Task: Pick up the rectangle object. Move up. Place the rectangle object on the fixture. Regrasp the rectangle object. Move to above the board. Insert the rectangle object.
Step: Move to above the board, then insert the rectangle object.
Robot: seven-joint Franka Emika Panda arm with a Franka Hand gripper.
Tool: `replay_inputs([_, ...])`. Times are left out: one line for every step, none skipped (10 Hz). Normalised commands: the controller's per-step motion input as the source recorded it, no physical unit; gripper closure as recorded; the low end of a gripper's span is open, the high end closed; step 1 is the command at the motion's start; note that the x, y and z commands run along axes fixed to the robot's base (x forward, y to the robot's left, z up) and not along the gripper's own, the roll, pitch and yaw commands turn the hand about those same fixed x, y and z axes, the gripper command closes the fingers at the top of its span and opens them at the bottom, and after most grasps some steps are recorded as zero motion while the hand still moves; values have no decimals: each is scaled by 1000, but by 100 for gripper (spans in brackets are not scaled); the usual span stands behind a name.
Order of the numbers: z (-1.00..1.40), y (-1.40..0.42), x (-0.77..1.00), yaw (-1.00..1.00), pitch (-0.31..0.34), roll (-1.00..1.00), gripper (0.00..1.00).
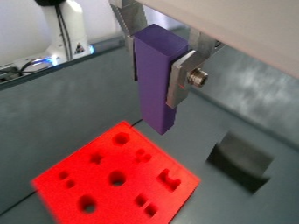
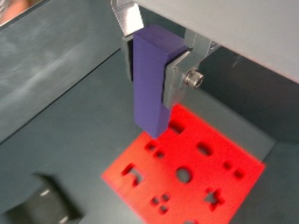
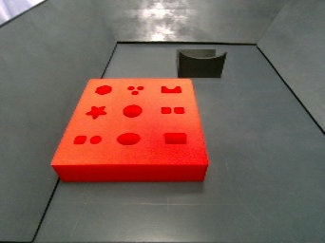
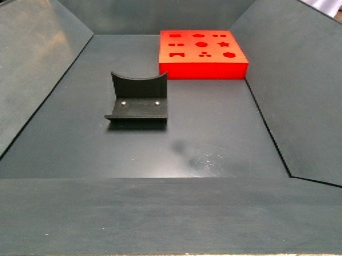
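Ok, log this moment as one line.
tool: shut on rectangle object, held upright above board | fixture: empty, beside board | side views: tool out of frame | insertion: not yet

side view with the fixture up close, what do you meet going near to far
fixture → board. The hand is out of this view; in both wrist views it holds the purple block upright above the floor.

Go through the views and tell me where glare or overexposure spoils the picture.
In a side view, a bright patch of glare sits on the grey wall behind the fixture. In both wrist views the board glows a washed-out red, softening its cut-outs. The gripper holds the rectangle object, whose purple stays evenly lit.
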Motion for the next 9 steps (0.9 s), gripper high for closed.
replay_inputs([7, -13, -94, -44, -79, -549, 100])
replay_inputs([3, 7, -65, -17, -59, -315, 100])
replay_inputs([2, 6, -51, -17, -49, -237, 100])
replay_inputs([-431, -191, 340, -80, -34, -41, 100])
replay_inputs([-694, -300, 289, 0, -114, -23, 100])
replay_inputs([-840, -360, 323, 0, -127, 0, 100])
replay_inputs([-943, -329, 309, 0, -139, 74, 100])
replay_inputs([-937, -243, 60, 114, -116, 110, 100])
replay_inputs([-900, -171, -34, 417, -136, 76, 100])
